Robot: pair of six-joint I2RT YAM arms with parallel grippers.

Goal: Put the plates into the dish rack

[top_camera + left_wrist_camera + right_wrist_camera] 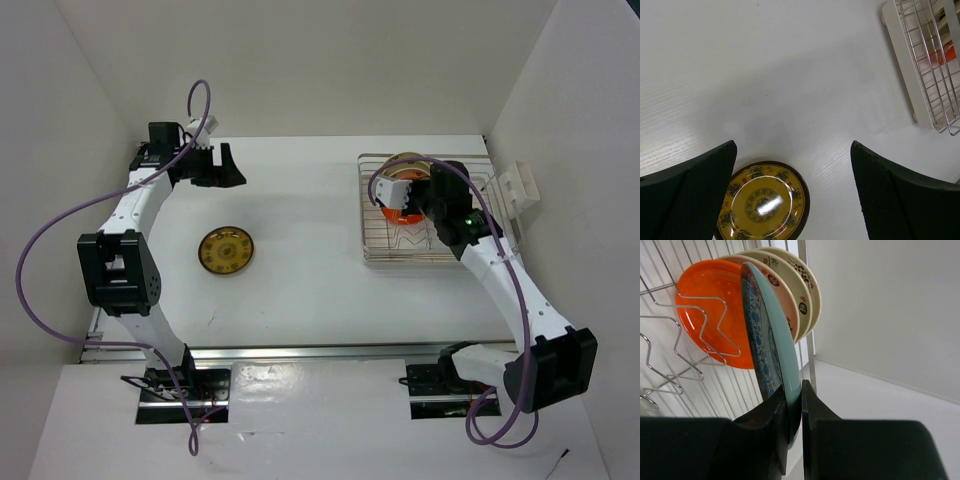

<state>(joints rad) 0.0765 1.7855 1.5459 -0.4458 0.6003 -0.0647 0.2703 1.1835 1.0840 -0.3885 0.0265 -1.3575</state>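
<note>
My right gripper is shut on the rim of a patterned blue-grey plate, holding it on edge over the dish rack. Just behind it in the rack stand a bright orange plate and three cream plates, all upright. In the top view the right gripper hovers over the silver wire rack at the right. A yellow-brown patterned plate lies flat on the table at the left. My left gripper is open and empty, raised behind that plate.
A small white slotted holder sits against the right wall beside the rack. White walls close in the table at the back and on both sides. The rack's corner shows at the upper right of the left wrist view.
</note>
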